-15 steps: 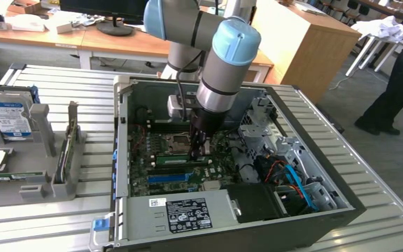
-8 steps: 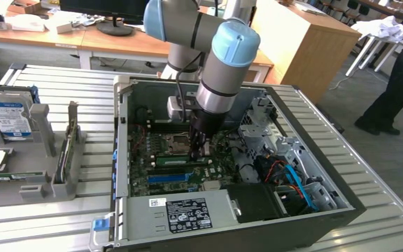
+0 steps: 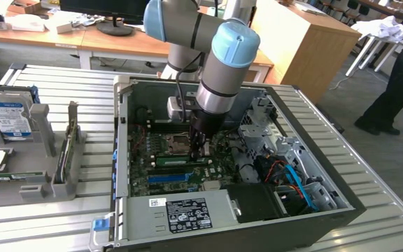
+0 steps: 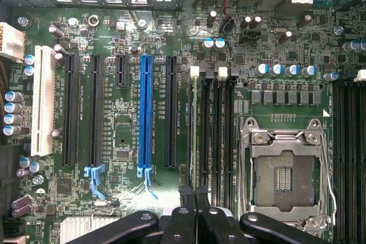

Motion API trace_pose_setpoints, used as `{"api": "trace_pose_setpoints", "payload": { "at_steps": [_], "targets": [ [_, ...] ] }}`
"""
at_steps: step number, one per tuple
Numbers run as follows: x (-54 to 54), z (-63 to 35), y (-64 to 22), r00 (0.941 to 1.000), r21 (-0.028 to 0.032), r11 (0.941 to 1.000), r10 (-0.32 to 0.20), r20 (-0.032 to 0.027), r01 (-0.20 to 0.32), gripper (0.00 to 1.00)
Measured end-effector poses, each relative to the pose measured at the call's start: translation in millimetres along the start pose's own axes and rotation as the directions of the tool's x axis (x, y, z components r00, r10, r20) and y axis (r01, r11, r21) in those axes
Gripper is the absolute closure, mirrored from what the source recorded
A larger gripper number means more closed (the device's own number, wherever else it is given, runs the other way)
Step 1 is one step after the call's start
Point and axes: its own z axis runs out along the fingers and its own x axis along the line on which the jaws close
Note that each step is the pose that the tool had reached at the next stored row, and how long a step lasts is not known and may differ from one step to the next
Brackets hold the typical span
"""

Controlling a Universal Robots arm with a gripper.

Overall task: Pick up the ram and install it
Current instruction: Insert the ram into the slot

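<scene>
— Green, thin and long: is one such stick seen inside the open computer case (image 3: 121, 157)?
— Yes, one ram (image 4: 194, 135) is seen. It stands on its edge along one of four memory slots, the slot farthest from the single empty processor socket (image 4: 283, 175). Whether it is fully pressed in cannot be told.
— How is the gripper (image 4: 193, 198) set?
— Its two fingers are almost together, and one end of the ram is pinched between them.
— What else is counted on the board?
— One blue slot (image 4: 146, 112), one white slot (image 4: 43, 101), and four black slots, of which one is short.
— And outside the case?
— One hard drive (image 3: 9, 118) is held upright in a grey rack (image 3: 40, 184), well apart, at the exterior view's left.
</scene>
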Motion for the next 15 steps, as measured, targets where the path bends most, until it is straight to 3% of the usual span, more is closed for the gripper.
{"api": "trace_pose_setpoints", "payload": {
  "at_steps": [2, 7, 15],
  "targets": [
    [0.0, 0.0, 0.0, 1.0, 0.0001, 1.0, 0.0, 0.0001, 0.0, 0.87],
    [0.0, 0.0, 0.0, 1.0, 0.0001, 1.0, 0.0, 0.0001, 0.0, 0.69],
    [-0.1, -4.1, 0.3, 1.0, 0.0, 1.0, 0.0, 0.0, 0.0, 0.69]
  ]
}}
